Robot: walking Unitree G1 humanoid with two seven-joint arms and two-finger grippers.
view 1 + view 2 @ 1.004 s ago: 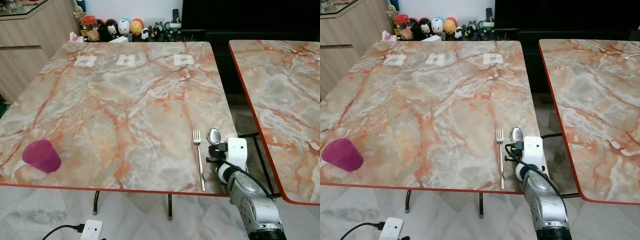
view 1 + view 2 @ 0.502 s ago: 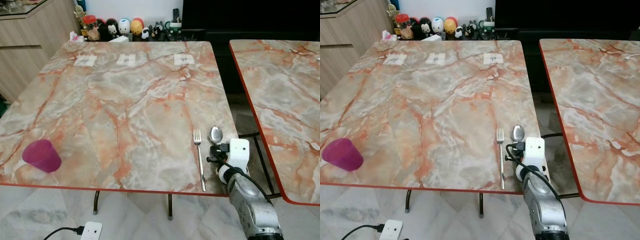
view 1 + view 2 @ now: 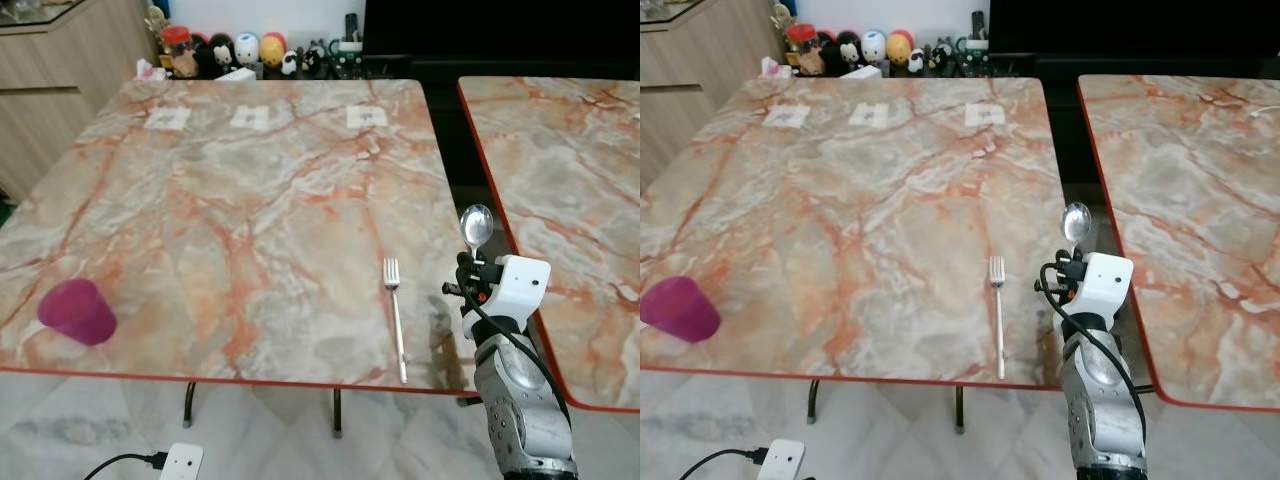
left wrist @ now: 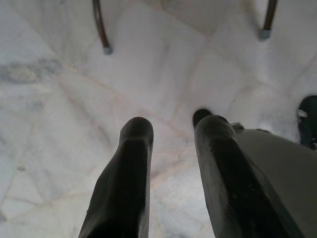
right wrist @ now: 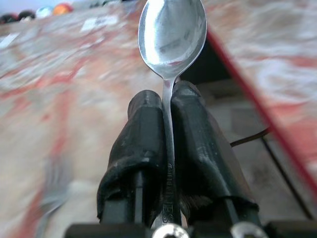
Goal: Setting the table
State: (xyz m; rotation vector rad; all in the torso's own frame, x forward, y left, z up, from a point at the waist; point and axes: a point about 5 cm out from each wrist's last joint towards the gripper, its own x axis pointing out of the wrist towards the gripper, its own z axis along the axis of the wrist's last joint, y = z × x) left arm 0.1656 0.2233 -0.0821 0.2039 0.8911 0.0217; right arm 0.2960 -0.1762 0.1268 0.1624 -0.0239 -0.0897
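The right gripper [image 5: 166, 106] is clamped on the handle of a metal spoon [image 3: 476, 225], one black finger on each side of it. The spoon slants forward with its bowl uppermost, raised above the near right corner of the marble worktop [image 3: 250, 190] — no contact with the surface. A fork [image 3: 396, 318] lies flat on the worktop just beside the gripper, tines pointing away from the robot. A magenta cup [image 3: 76, 311] stands well apart, near the front left edge. A second worktop [image 3: 570, 170] stands to the right. The left gripper [image 4: 171, 131] hangs over the tiled floor [image 4: 59, 99] — fingers slightly apart, holding nothing.
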